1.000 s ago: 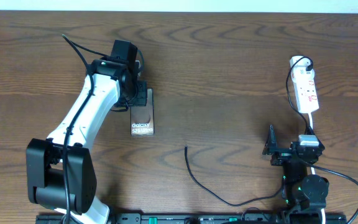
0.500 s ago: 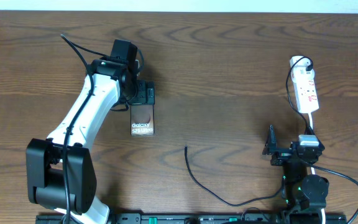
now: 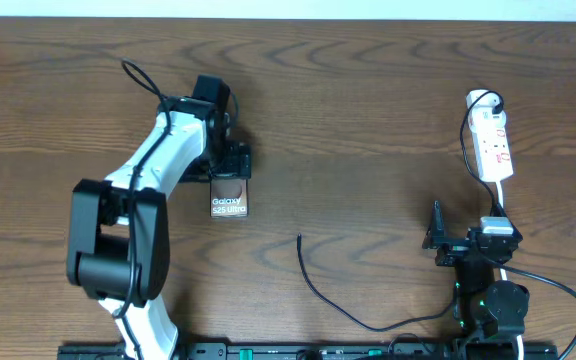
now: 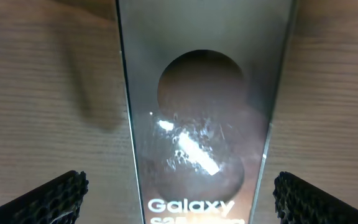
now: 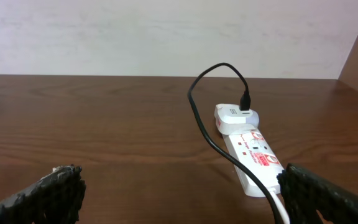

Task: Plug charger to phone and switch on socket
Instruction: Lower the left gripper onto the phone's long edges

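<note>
Wide open, the left pincer [image 3: 233, 160] has one finger on each side of the phone's middle. Its black pads [image 4: 48, 199] stand apart from the phone's edges, so it holds nothing. The phone [image 3: 230, 196] lies flat on the brown table [image 3: 368, 90], left of the middle, with the white word "Galaxy" facing up. The right pincer [image 3: 436, 238] is wide open too and holds nothing. It sits at the near right. The white socket [image 3: 493, 145] lies at the far right, with a white block [image 5: 235, 118] plugged into its far end. The charger [image 3: 305, 272] is a thin black cable along the near side. Its small plug [image 3: 300, 238] lies loose on the table, between the phone and the right pincer, touching neither.
</note>
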You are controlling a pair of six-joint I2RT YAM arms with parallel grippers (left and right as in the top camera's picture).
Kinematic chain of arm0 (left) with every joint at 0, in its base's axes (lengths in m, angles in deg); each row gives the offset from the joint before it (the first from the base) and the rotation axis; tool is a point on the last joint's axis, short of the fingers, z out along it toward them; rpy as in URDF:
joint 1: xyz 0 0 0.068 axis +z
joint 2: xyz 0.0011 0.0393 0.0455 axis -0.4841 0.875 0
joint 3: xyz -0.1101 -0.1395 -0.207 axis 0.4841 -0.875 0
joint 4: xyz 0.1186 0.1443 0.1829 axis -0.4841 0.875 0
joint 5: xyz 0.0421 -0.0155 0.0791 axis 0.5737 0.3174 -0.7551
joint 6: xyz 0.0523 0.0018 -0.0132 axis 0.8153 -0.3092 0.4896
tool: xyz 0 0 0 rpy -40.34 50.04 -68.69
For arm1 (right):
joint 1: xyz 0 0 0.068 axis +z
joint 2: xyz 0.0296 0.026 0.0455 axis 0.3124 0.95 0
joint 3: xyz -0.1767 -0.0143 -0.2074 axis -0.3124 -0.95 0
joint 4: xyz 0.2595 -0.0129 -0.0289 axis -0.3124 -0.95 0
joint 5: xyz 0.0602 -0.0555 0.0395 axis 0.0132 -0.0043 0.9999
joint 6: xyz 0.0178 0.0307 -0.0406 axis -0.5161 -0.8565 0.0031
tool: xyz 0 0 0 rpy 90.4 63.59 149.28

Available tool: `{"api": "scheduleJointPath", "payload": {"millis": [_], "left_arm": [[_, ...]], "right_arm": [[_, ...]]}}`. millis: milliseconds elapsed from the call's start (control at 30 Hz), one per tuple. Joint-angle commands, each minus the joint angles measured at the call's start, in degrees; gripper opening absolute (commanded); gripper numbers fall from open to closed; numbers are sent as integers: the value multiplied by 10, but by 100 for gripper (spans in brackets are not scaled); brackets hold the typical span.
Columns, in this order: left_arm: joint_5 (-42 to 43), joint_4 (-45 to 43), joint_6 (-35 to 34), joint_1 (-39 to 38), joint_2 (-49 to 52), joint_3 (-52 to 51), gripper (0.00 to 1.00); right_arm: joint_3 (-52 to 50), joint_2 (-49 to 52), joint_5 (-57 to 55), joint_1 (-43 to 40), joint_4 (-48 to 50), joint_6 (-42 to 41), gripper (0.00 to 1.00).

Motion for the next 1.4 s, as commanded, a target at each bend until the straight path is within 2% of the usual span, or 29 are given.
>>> {"api": "scheduleJointPath", "payload": {"millis": [0, 233, 367, 1367], "left_arm": [[-8, -3, 5, -11, 4, 15, 98], [-14, -5, 16, -22, 4, 13, 98], [-40, -4, -1, -22, 4, 12, 98], [-20, -28, -2, -23, 4, -25, 98]], "right_arm": [[-1, -2, -3, 0, -1, -8, 99], [-1, -2, -3, 0, -1, -8, 99], [-1, -2, -3, 0, -1, -8, 99], [-1, -2, -3, 0, -1, -8, 99]]}}
